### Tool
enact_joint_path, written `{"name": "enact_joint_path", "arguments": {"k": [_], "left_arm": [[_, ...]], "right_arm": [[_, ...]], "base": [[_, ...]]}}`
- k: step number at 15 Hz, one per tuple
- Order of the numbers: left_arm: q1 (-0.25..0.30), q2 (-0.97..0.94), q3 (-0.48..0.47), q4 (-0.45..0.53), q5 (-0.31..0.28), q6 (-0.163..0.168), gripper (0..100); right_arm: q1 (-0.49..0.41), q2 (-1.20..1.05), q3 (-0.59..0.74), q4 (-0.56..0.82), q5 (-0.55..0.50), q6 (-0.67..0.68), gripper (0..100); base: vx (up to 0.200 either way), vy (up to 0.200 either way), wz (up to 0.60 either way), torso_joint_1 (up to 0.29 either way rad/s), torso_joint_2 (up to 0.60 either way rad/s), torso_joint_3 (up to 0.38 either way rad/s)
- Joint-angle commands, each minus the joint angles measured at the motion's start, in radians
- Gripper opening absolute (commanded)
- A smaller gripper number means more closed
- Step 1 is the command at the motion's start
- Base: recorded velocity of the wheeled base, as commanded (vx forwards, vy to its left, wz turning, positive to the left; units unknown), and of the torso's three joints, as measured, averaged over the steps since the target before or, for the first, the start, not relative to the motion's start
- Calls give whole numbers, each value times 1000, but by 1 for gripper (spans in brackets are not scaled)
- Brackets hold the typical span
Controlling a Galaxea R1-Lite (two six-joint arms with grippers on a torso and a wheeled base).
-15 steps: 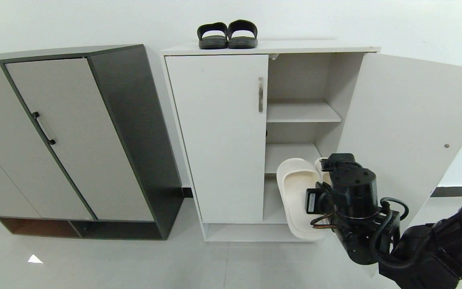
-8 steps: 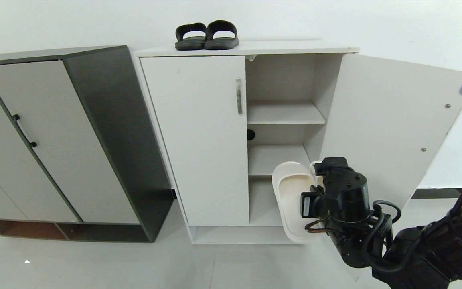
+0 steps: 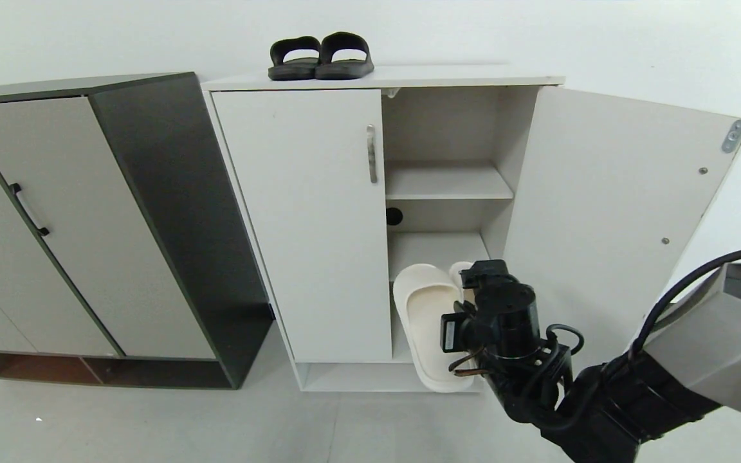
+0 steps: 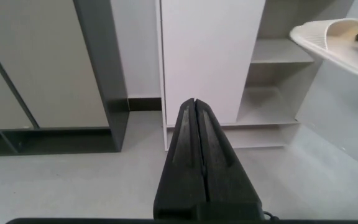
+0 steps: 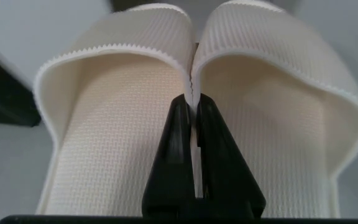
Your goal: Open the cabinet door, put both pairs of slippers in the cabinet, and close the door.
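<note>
Head view: white slippers hang pinched together in the right gripper, just before the cabinet opening. Door swung wide to its right; black slippers far above, on top. Left gripper pressed together, empty. Grey cabinet leftward; pale floor, white wall.

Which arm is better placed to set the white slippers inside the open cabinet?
Right. The right tool is shut on the white slippers, just in front of the open side of the cabinet. The left tool is shut, empty, and stands back from it.
</note>
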Motion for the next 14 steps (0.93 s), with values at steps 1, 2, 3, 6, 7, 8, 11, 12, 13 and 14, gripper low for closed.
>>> {"name": "enact_joint_path", "arguments": {"k": [1, 2, 3, 6, 7, 8, 11, 12, 13, 14], "left_arm": [[0, 3, 0, -1, 0, -1, 0], [0, 3, 0, -1, 0, -1, 0], [0, 1, 0, -1, 0, -2, 0], [0, 3, 0, -1, 0, -2, 0], [0, 3, 0, -1, 0, -1, 0], [0, 1, 0, -1, 0, -2, 0], [0, 3, 0, -1, -1, -1, 0], [0, 3, 0, -1, -1, -1, 0], [0, 3, 0, -1, -1, -1, 0], [0, 3, 0, -1, -1, -1, 0]], "right_arm": [[4, 51, -16, 0, -3, 0, 0], [4, 49, -13, 0, -3, 0, 0], [2, 49, -13, 0, -3, 0, 0], [4, 58, -16, 0, -2, 0, 0], [4, 62, -18, 0, -2, 0, 0], [4, 63, -18, 0, -2, 0, 0], [2, 75, -24, 0, -3, 1, 0], [1, 94, -41, -2, -5, 4, 0], [1, 106, -46, -3, -5, 6, 0], [1, 118, -47, -14, -6, 3, 0]], "base": [[0, 0, 0, 0, 0, 0], [0, 0, 0, 0, 0, 0], [0, 0, 0, 0, 0, 0], [0, 0, 0, 0, 0, 0], [0, 0, 0, 0, 0, 0], [0, 0, 0, -2, 2, -115], [0, 0, 0, 2, 4, -170], [0, 0, 0, 2, -2, -203], [0, 0, 0, 2, -2, -188], [0, 0, 0, 2, -2, -193]]}}
